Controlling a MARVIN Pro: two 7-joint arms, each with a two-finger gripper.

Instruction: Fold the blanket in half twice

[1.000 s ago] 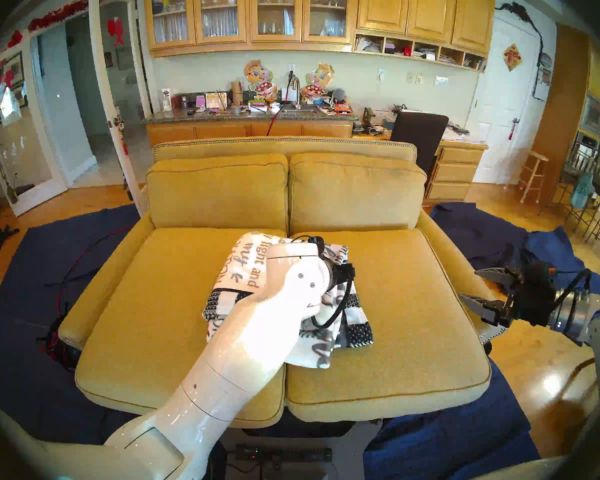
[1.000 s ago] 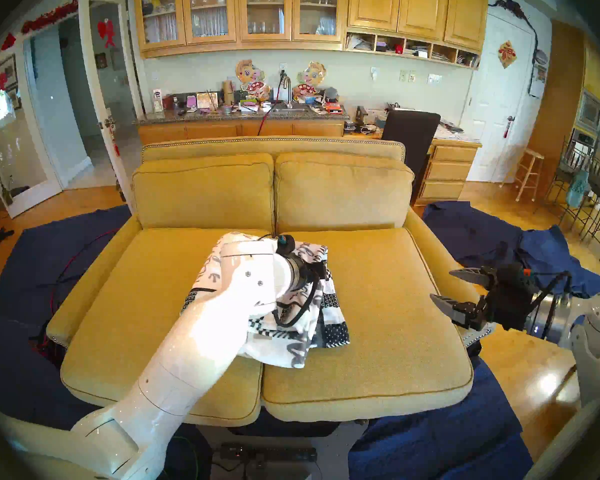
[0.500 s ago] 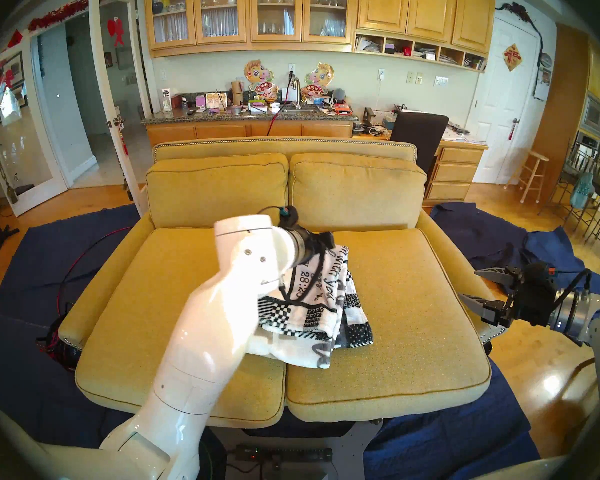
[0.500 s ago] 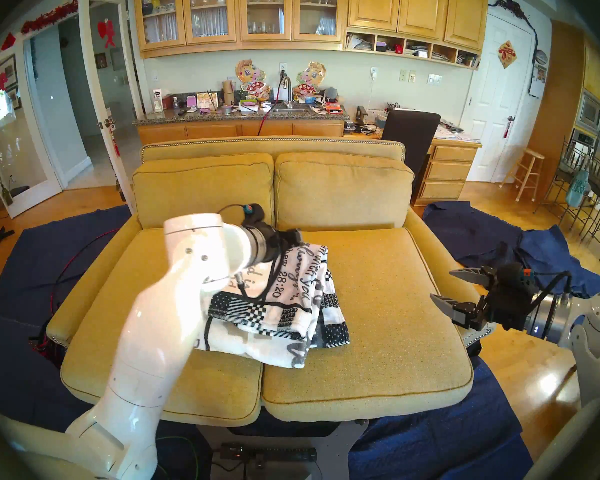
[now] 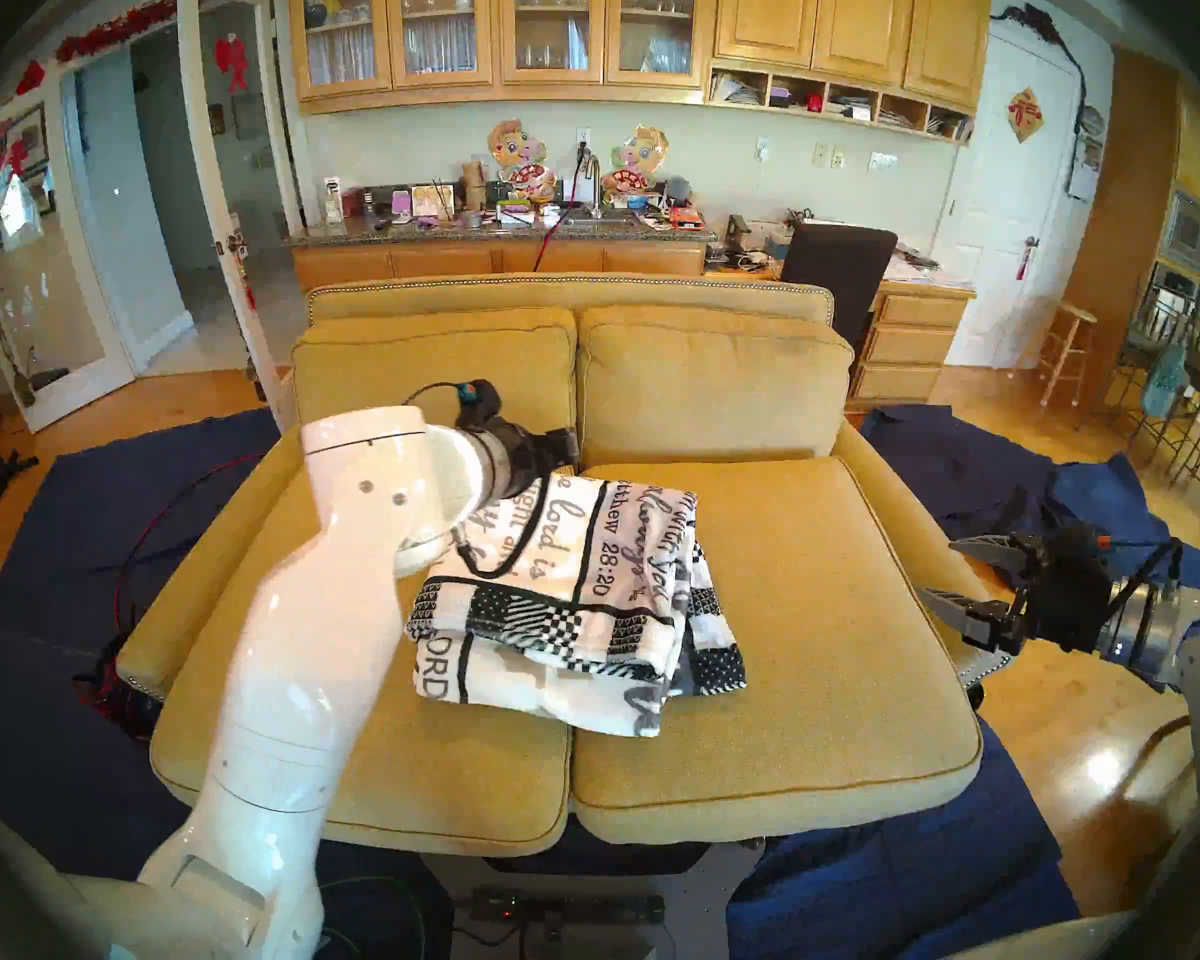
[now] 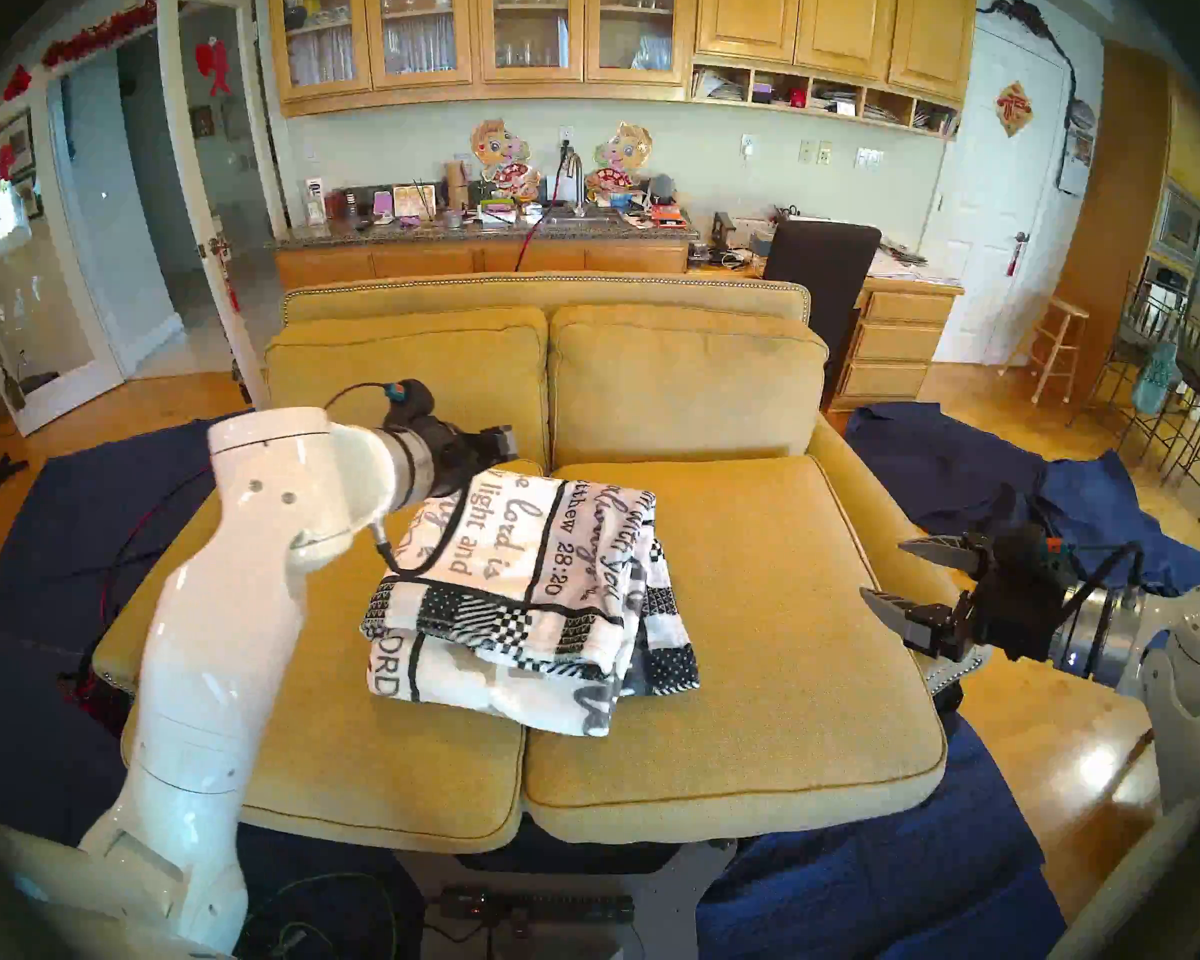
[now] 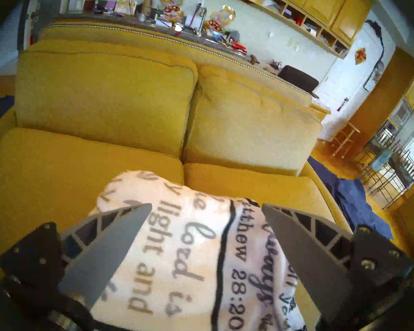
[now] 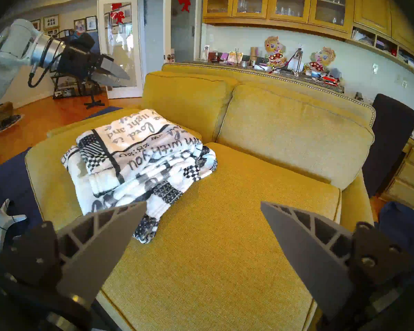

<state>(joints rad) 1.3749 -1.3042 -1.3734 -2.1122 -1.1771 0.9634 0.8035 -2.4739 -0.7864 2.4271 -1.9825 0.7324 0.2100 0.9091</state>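
On the sofa [image 5: 826, 591] seat, straddling the seam between the two seat cushions, we saw the blanket [image 5: 576, 605] lying folded into a thick, uneven rectangular stack, lettered panel on top and checked border toward the front edge. Lower layers stuck out at the front and right of the stack. Our left gripper [image 7: 206, 205] hung above the stack's back-left corner, jaws spread wide, nothing between them, clear of the fleece as far as we could tell. Our right gripper [image 8: 203, 202] sat off beyond the sofa's right arm, pointing in over the right seat cushion, jaws equally wide and empty, well apart from the blanket. Navy cloths [image 5: 999, 467] lay on the floor on both sides of the sofa.
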